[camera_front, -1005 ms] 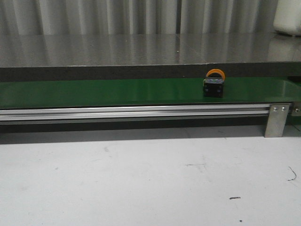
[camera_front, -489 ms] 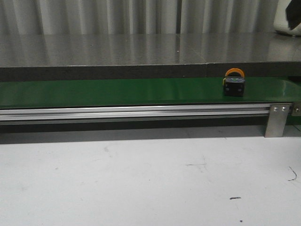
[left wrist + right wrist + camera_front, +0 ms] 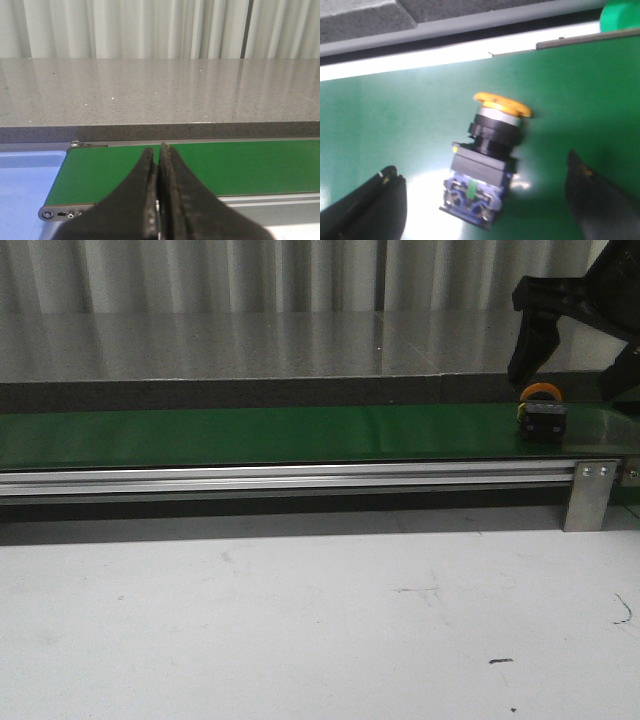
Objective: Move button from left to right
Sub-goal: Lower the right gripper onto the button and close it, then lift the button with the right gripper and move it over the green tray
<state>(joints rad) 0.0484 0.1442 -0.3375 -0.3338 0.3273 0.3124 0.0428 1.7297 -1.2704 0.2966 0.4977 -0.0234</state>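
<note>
The button [image 3: 541, 412] lies on the green belt [image 3: 250, 435] near its right end, orange cap toward the back and black body toward me. My right gripper [image 3: 575, 365] is open and hangs just above and behind it. In the right wrist view the button [image 3: 487, 160] lies on its side between the spread fingers of the right gripper [image 3: 481, 167], touching neither. My left gripper [image 3: 157, 150] is shut and empty over the belt's left end [image 3: 100, 170]; it is out of the front view.
An aluminium rail [image 3: 300, 478] with a metal bracket [image 3: 588, 495] runs along the belt's front. A grey stone counter [image 3: 250, 345] rises behind the belt. A white tabletop [image 3: 300, 620] lies in front. A green roller [image 3: 620, 15] sits at the belt's end.
The button has travelled to the right along the belt. My right gripper has come into the front view from the upper right, open above the button.
</note>
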